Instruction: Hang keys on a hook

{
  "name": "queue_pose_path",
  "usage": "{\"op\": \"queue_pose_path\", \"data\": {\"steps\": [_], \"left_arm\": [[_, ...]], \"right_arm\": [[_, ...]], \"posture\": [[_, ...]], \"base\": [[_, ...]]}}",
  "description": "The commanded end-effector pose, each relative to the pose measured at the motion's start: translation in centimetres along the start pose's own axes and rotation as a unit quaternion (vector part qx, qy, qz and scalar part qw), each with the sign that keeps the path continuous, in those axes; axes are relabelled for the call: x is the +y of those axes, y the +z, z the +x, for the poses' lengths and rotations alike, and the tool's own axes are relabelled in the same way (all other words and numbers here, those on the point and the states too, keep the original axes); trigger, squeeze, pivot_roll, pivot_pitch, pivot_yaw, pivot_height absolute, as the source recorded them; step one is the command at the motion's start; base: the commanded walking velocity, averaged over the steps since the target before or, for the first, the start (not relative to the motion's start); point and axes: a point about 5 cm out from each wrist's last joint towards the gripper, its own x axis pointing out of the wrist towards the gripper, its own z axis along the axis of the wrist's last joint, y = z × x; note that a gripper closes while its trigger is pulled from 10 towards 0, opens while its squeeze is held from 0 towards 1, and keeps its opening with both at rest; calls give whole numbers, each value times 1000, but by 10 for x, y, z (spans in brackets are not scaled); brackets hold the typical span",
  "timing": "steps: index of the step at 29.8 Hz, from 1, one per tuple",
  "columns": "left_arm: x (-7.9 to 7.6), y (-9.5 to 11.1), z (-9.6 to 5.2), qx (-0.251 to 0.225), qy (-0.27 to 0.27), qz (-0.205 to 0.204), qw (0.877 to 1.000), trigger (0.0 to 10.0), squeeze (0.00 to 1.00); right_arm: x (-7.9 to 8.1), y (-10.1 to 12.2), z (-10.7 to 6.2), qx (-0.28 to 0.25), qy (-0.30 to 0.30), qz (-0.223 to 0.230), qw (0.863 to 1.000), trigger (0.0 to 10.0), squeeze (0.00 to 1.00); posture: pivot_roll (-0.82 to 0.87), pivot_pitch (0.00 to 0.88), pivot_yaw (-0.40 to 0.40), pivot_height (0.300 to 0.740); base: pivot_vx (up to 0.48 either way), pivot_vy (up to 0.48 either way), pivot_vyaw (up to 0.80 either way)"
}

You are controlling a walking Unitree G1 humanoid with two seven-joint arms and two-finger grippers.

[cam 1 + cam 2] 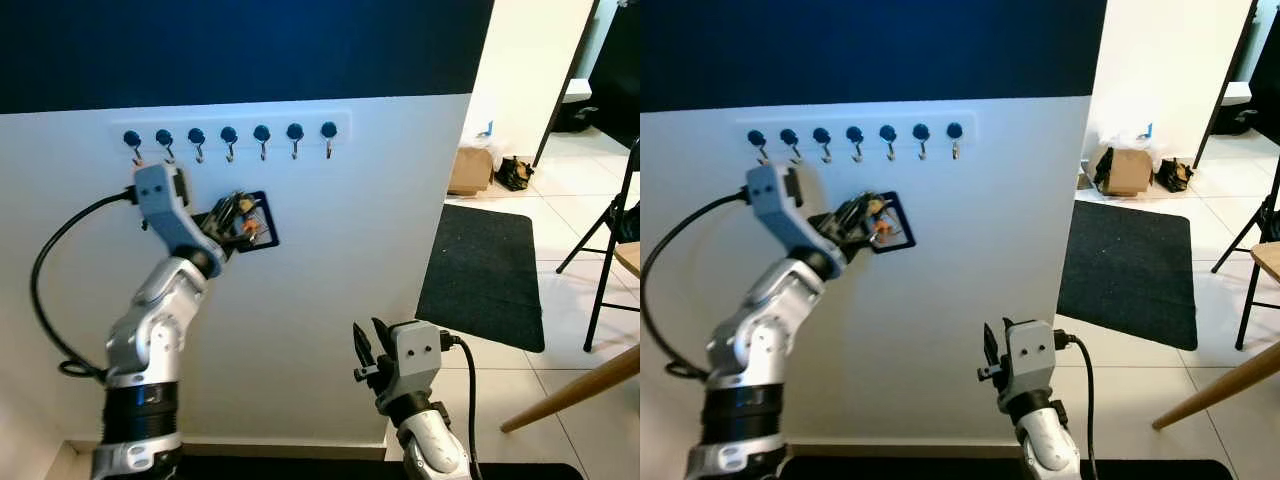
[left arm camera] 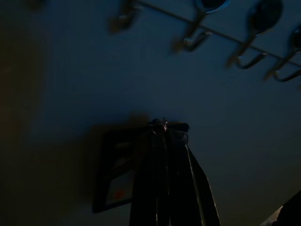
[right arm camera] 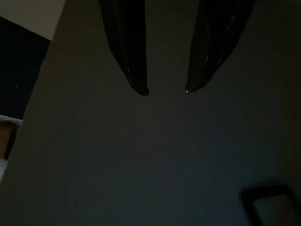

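The left gripper (image 1: 235,218), raised against a white wall (image 1: 350,260), pinches the keys (image 1: 243,222) (a black-framed tag dangles from them). A rail of hooks (image 1: 230,143) runs above, at about twelve o'clock from the keys. To do this well: lift slowly, then slip the ring over one hook. The right gripper (image 1: 366,352) idles low, fingers spread.

White wall (image 1: 330,300) with navy upper band (image 1: 240,45). Tiled floor (image 1: 570,330) carries a black mat (image 1: 487,275). Beyond it, a cardboard box (image 1: 470,170), possibly open.
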Motion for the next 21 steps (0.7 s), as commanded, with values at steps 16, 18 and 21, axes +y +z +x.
{"op": "queue_pose_path", "data": {"steps": [16,18,21], "left_arm": [[4,39,-8,-64,-32,9,997,10000,0],[6,40,-7,-66,-31,4,997,10000,0],[7,45,-2,-75,-35,-13,996,10000,0]], "right_arm": [[0,-1,4,6,15,-8,1000,10000,0],[0,-1,4,6,14,-8,1000,10000,0],[-2,-1,2,7,12,-10,1000,10000,0]], "posture": [[36,114,72,740],[27,109,75,740],[24,108,77,740]], "base": [[0,0,0],[0,0,0],[0,0,0]]}}
